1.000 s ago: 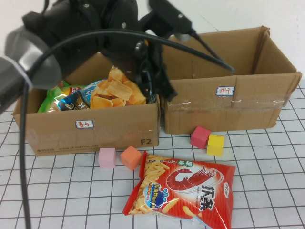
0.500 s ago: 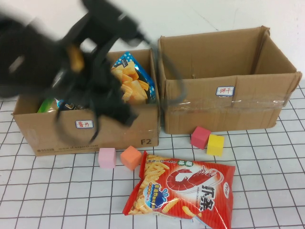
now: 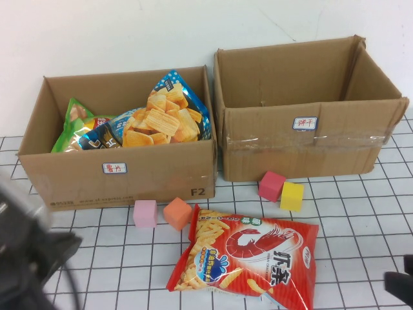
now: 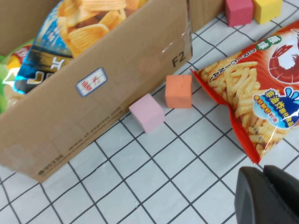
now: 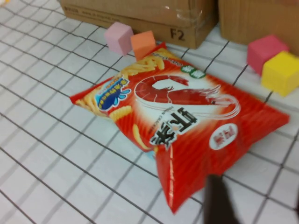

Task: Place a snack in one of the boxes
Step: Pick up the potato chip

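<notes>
Fingers (image 5: 217, 201) apart, right gripper (image 5: 257, 205) (right (image 4: 268, 196) nearside)

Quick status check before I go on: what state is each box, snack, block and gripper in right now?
Left box: open-topped, holding several snack bags.
Chip bag: inside left box, leaning upright.
Right box: open-topped, contents not visible.
Shrimp-stick bag: sealed, flat on table, outside both boxes.
Four foam blocks: loose on table by the boxes.
Left gripper: raised in front of left box, holding nothing.
Right gripper: near the bag's end, not gripping.
</notes>
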